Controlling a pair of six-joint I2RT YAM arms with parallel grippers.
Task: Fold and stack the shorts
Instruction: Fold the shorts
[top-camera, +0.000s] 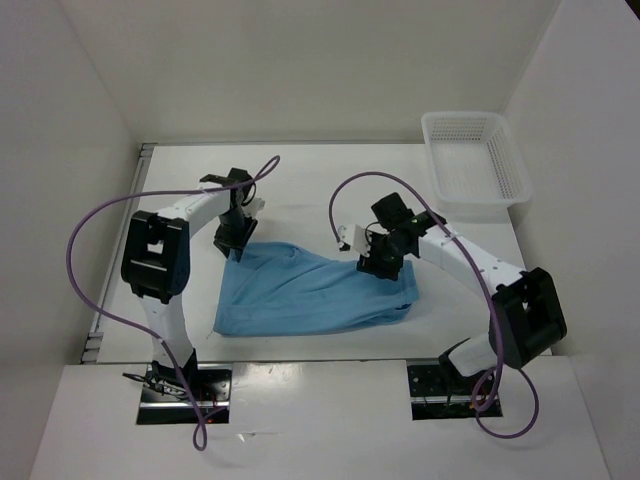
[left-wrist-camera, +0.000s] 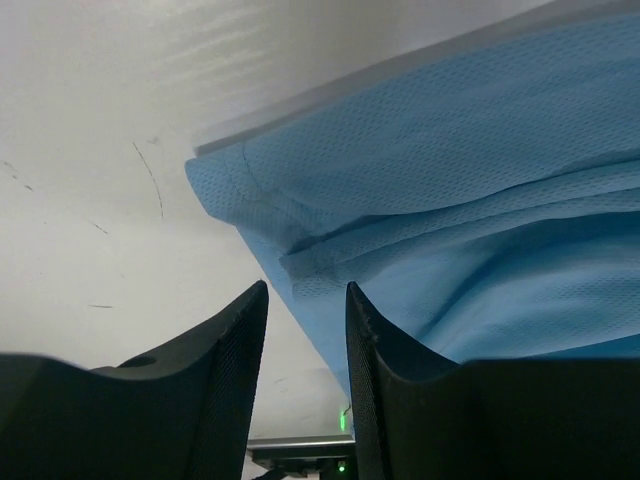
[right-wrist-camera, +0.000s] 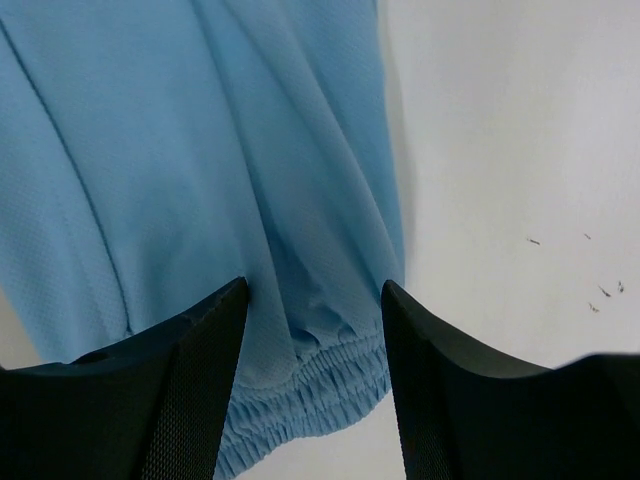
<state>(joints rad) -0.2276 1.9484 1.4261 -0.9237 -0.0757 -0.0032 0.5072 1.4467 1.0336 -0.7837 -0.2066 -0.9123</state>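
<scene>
The light blue shorts (top-camera: 310, 292) lie flat, folded over, in the middle of the table. My left gripper (top-camera: 237, 240) hovers at their far left corner. In the left wrist view it (left-wrist-camera: 306, 290) stands open, and the fabric's hemmed corner (left-wrist-camera: 260, 190) lies just beyond the fingertips, outside the gap. My right gripper (top-camera: 378, 262) is over the far right part of the shorts. The right wrist view shows it (right-wrist-camera: 315, 285) open above the gathered elastic waistband (right-wrist-camera: 320, 390), its jaws well apart and not pinching the cloth (right-wrist-camera: 200, 150).
A white mesh basket (top-camera: 475, 165) stands at the far right corner of the table. White walls close in the left, back and right sides. Purple cables loop above both arms.
</scene>
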